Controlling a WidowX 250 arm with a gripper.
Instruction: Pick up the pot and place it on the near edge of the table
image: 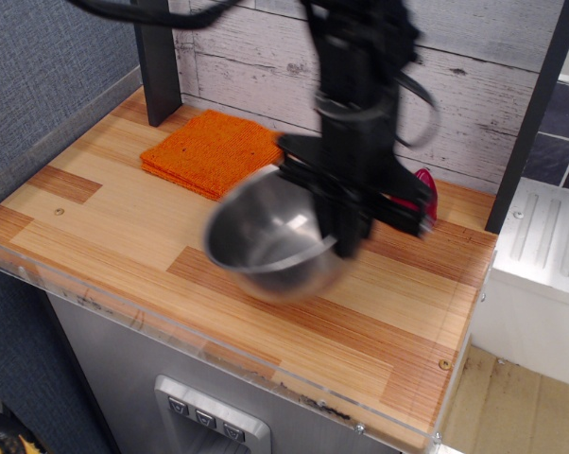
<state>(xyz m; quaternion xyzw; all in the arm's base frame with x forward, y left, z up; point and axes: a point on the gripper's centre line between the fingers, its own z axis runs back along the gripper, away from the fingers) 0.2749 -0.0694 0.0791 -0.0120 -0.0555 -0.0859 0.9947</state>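
The pot (266, 236), a large shiny steel bowl, hangs blurred above the middle of the striped wooden table (105, 213), held by its right rim. My black gripper (346, 241) is shut on that rim and comes down from above at centre right. The pot sits a little above the planks, tilted, towards the front half of the table. The grey-and-blue scoop is hidden behind the arm and the pot.
An orange cloth (209, 151) lies at the back left, uncovered. A red cone-shaped object (424, 194) stands behind the gripper at the right, mostly hidden. A dark post (157, 61) stands at the back left. The clear acrylic edging (218, 355) runs along the near edge.
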